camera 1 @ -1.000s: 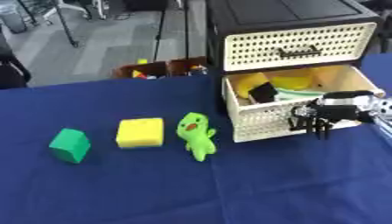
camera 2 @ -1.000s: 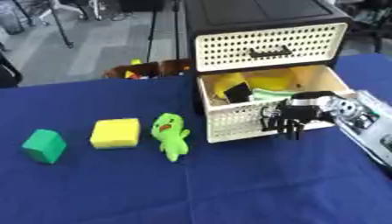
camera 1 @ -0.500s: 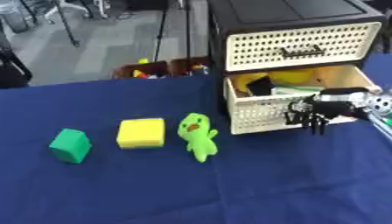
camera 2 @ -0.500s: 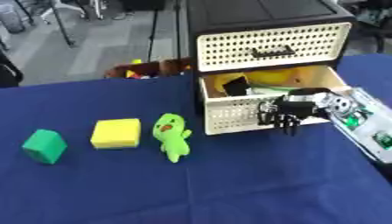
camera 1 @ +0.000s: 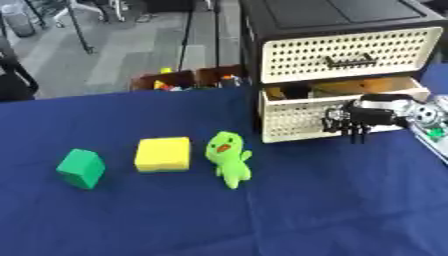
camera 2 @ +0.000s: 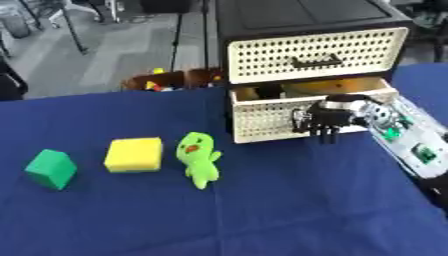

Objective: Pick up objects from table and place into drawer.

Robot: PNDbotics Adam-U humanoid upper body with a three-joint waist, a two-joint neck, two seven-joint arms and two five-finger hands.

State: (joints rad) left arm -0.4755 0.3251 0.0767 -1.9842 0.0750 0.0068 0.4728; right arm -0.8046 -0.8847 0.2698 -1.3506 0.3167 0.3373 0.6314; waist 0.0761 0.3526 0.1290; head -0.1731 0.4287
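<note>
A green block (camera 1: 80, 168), a yellow block (camera 1: 163, 154) and a green plush bird (camera 1: 227, 157) lie in a row on the blue table. To their right stands a black cabinet (camera 1: 341, 15) with two cream perforated drawers. The lower drawer (camera 1: 293, 117) is out only a little, and a strip of yellow and dark things (camera 1: 289, 92) shows inside. My right hand (camera 2: 329, 119) lies against the drawer's front near its middle, fingers straight and pointing down, holding nothing. My left hand is out of sight.
The upper drawer (camera 1: 346, 50) is closed. Behind the table's far edge sits a brown box of small toys (camera 1: 188, 81) on the floor. My right forearm (camera 2: 407, 145) lies along the table's right side. Blue cloth (camera 1: 219, 220) covers the table.
The lower drawer has slid back into the cabinet, from well open to nearly closed. My right hand has moved in with its front.
</note>
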